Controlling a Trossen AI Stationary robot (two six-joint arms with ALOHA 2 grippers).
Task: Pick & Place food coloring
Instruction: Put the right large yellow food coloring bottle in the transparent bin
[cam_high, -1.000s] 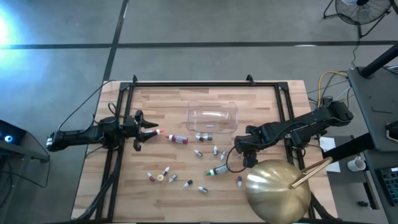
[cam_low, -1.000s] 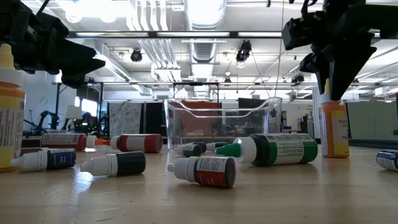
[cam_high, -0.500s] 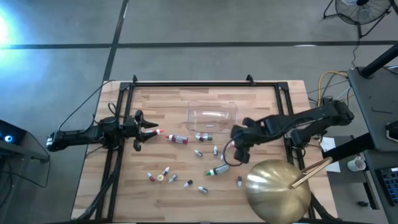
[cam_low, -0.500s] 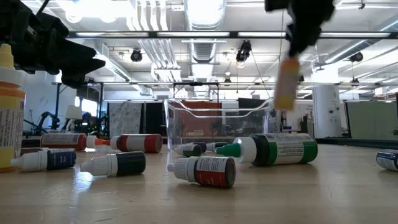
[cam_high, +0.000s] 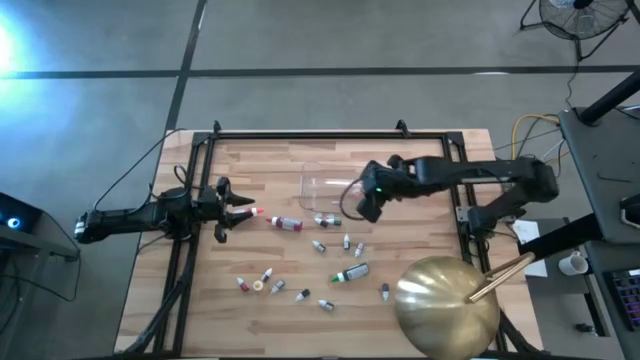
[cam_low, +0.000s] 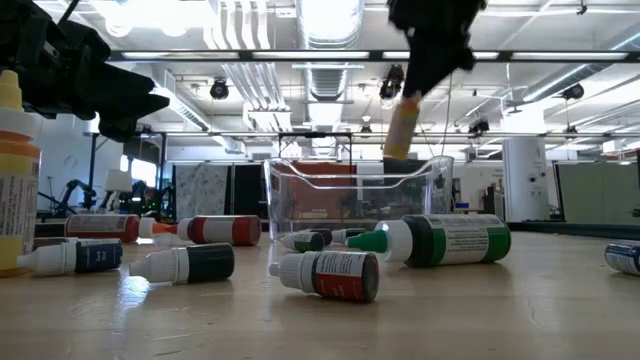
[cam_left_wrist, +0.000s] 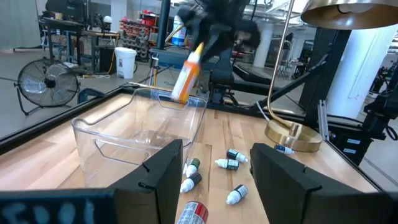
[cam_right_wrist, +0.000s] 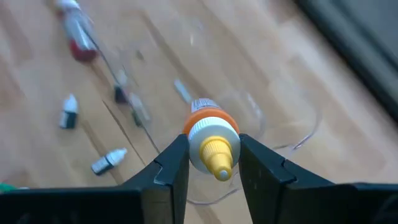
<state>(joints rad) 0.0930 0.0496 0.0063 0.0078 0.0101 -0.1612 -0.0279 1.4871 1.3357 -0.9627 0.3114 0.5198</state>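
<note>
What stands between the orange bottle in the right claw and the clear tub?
Nothing visible. The right claw holds the orange bottle in the air just above the rim of the clear tub, whose top is open.

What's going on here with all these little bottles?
The robot is collecting food coloring bottles into a clear plastic tub. Its right hand grips a small orange bottle with a yellow tip above the tub's rim. The left hand waits open at the table's left side. Many bottles, such as a green-capped one, lie scattered on the wooden table.
</note>
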